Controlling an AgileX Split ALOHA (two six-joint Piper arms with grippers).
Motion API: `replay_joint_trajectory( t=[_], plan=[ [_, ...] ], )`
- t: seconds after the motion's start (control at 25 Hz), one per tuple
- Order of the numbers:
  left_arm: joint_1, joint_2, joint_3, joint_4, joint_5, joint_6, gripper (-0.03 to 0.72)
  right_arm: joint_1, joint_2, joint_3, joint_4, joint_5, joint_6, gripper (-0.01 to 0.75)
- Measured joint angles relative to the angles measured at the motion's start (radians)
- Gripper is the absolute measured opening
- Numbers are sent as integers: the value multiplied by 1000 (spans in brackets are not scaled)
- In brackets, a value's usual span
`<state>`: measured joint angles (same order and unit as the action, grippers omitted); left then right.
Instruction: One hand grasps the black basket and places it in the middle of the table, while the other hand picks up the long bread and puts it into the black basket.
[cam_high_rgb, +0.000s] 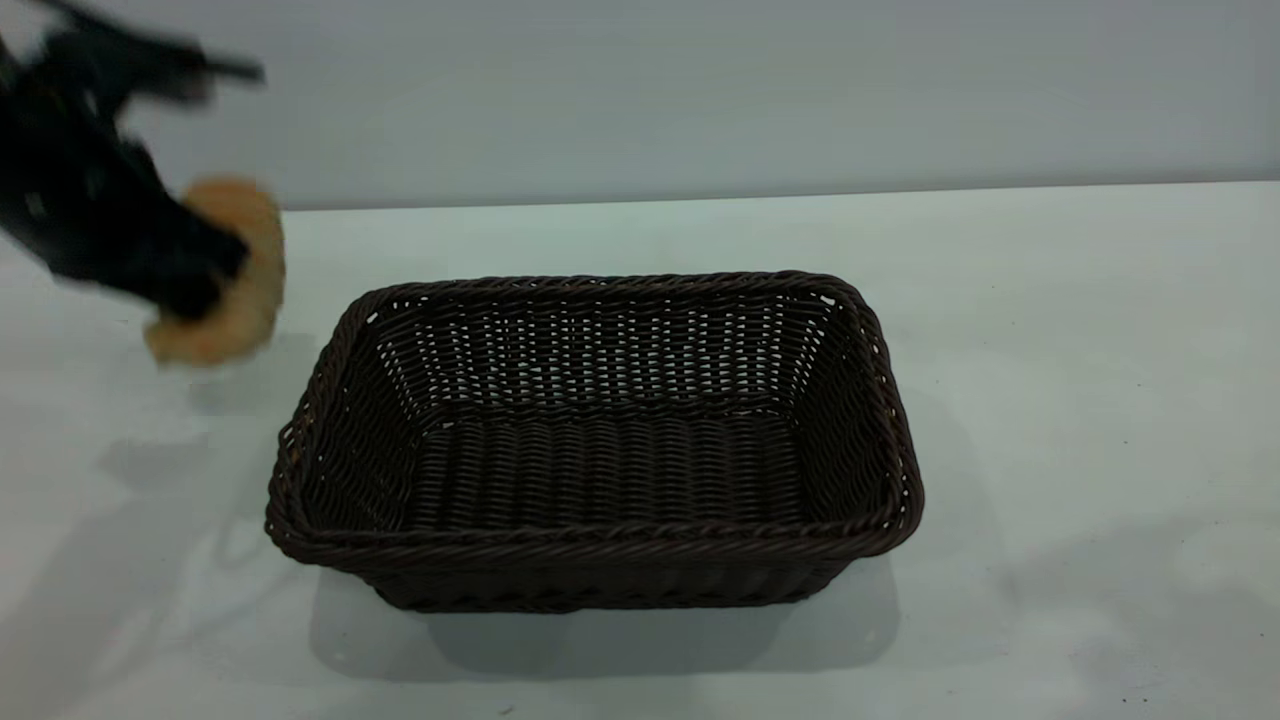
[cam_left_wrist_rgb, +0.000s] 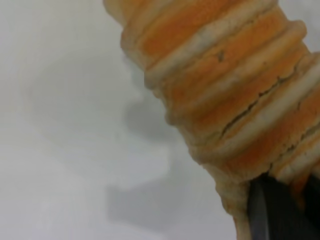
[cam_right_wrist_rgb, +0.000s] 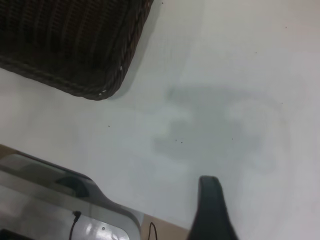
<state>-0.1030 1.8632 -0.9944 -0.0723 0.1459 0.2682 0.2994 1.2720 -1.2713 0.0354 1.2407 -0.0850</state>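
The basket sits empty near the middle of the desk, open side up, with nothing gripping it, so the placing step looks done. The step in hand is carrying the bread. The left gripper holds it in the air at about nine to ten o'clock from the basket, clear of the rim and above the desk surface. Its jaws are clamped on the bread; the left wrist view shows the ridged orange and cream loaf filling the upper right of the frame with a dark finger pressed against one end.

The right gripper is out of the exterior view; its wrist view shows one dark finger over bare desk with a corner of the basket nearby. Its jaws are apart.

Next, the left arm likely needs to travel toward three o'clock until the bread is over the basket floor, lower past the braided rim, then release.
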Motion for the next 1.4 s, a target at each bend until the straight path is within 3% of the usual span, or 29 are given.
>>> replay_joint_trajectory(
  t=[0.4, 0.68, 0.8, 1.0, 1.08, 1.28, 1.4],
  plan=[
    [-231, -134, 1, 0, 210, 0, 62, 0, 0, 0, 0, 0, 0, 566],
    [-357, -97, 1, 1, 241, 0, 90, 0, 0, 0, 0, 0, 0, 566],
    [-364, -93, 1, 1, 240, 0, 187, 0, 0, 0, 0, 0, 0, 566],
    [-365, -99, 1, 1, 241, -22, 456, 0, 0, 0, 0, 0, 0, 566],
    [-359, -116, -11, 2, 265, -47, 525, 0, 0, 0, 0, 0, 0, 566],
    [-315, -225, -97, 72, 420, -131, 564, 0, -16, 0, -4, 0, 2, 560],
    [-298, -318, -141, 157, 579, -197, 557, 0, -56, 0, -5, 0, 2, 545]
  ],
)
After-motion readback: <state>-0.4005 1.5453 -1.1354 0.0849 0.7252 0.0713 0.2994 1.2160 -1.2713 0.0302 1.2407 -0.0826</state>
